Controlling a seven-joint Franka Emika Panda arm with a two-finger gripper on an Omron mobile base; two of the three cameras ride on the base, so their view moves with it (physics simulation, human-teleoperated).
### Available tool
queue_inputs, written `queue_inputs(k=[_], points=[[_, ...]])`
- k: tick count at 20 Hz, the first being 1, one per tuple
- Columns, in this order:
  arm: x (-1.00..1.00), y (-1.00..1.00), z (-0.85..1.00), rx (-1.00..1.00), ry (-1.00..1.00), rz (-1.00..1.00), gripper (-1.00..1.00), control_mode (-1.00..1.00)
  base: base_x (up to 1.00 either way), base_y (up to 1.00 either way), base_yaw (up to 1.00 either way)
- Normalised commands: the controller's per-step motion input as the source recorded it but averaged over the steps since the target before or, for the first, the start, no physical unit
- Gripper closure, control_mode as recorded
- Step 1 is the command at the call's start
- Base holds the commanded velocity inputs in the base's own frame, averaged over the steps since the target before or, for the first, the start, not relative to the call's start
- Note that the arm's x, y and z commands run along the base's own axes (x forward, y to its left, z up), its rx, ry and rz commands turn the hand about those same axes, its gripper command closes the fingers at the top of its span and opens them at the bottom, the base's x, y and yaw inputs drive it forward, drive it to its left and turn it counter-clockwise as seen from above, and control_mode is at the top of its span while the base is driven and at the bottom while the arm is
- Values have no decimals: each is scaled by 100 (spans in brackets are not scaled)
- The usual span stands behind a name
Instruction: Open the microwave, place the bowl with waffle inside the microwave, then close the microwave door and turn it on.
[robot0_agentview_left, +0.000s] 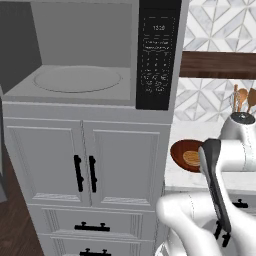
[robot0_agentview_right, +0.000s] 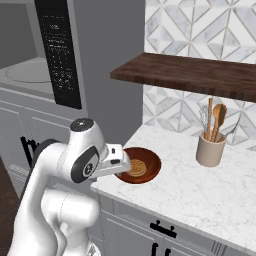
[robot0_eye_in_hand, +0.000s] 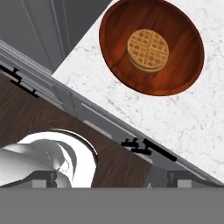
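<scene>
My gripper (robot0_eye_in_hand: 112, 178) hung with its jaws spread wide and nothing in them, above the near edge of the white marble counter (robot0_agentview_right: 215, 192). Just beyond sat the glossy, shallow wooden bowl (robot0_eye_in_hand: 152, 45), holding one round, gridded waffle (robot0_eye_in_hand: 148, 50). Farther left, the boxy grey microwave (robot0_agentview_left: 102, 52) stood open, showing its smooth round turntable (robot0_agentview_left: 77, 79).

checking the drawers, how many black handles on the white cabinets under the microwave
4: two vertical handles on the cabinet doors, two horizontal ones on drawers below. The arm may hide more.
</scene>
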Motion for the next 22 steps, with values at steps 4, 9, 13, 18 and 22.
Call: queue_inputs(k=[4, 9, 13, 18, 22], points=[[11, 0, -18, -6, 0, 0, -100, -100, 0, 0, 0], [6, 0, -12, -6, 0, 0, -100, -100, 0, 0, 0], [11, -3, -24, -2, -1, 2, -100, -100, 0, 0, 0], [25, -7, -19, 0, 0, 9, -100, -100, 0, 0, 0], [31, -3, -20, 0, 0, 11, -100, -100, 0, 0, 0]])
